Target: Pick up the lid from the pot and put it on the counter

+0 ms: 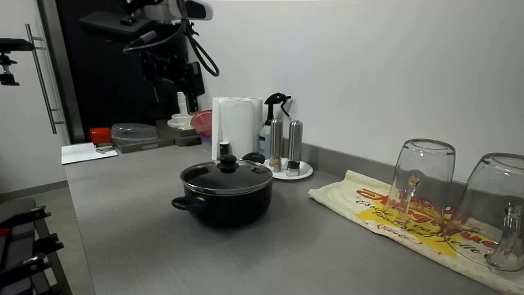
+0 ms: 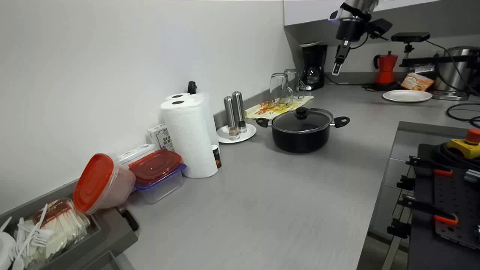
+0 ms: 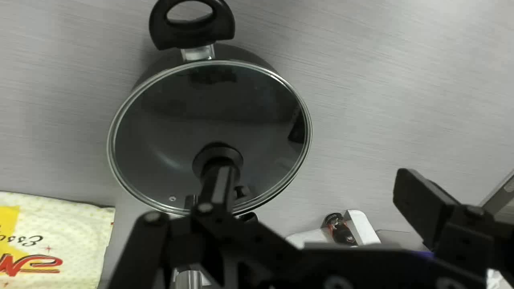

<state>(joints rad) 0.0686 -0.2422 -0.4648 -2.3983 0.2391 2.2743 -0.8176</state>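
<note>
The grey counter [image 1: 163, 262] bears the pot [image 1: 237, 209], its lid [image 1: 225, 180] on, the pincer [image 3: 315, 177] hanging higher, spread wide.

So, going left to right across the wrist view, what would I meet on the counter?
Printed cloth, black pot under its glass lid, small dark container with red markings, partly hidden clear container.
</note>
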